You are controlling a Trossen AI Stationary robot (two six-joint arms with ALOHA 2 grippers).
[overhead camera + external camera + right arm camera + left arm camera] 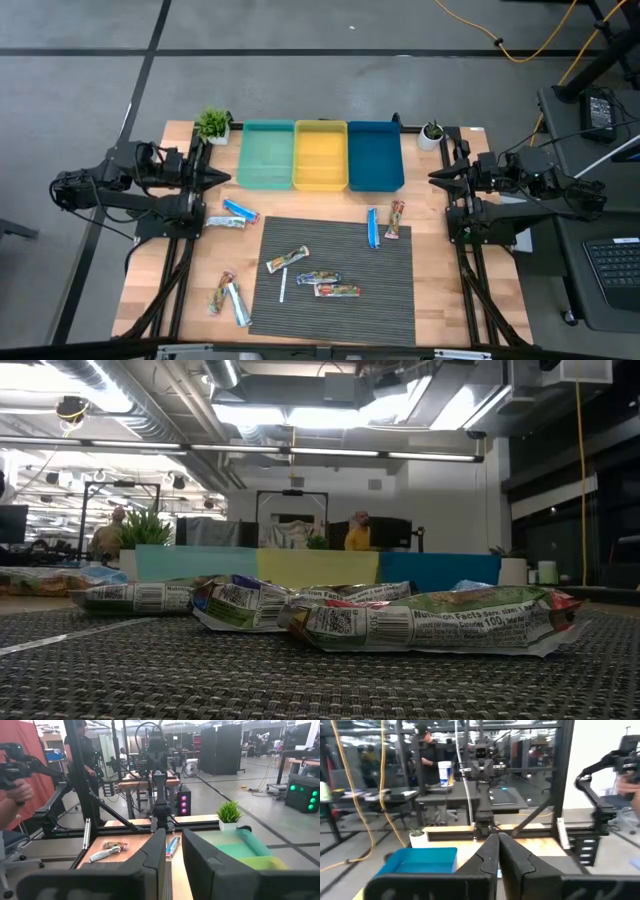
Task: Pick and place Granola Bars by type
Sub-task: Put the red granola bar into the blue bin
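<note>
Left end effector [228, 179] closed, empty; right end effector [434, 177] slightly parted, empty.

Green bin [267, 155], yellow bin [320, 155], blue bin [375, 155] (touching), flanking potted plants [213, 124], striped mat [340, 300].

left arm [120, 185]: black, jointed links, boxy wrist block, tapering to a point
right arm [525, 180]: black, same build, mirrored shape
left gripper [498, 851]: two matte black wedge fingers, smooth flat faces, rounded tips
right gripper [174, 851]: two thick black fingers, blocky, bevelled edges, wide black base bar below
bases: each arm sits on a black frame with slanted struts
cables: thin dark leads run along the right arm's rear link
</note>
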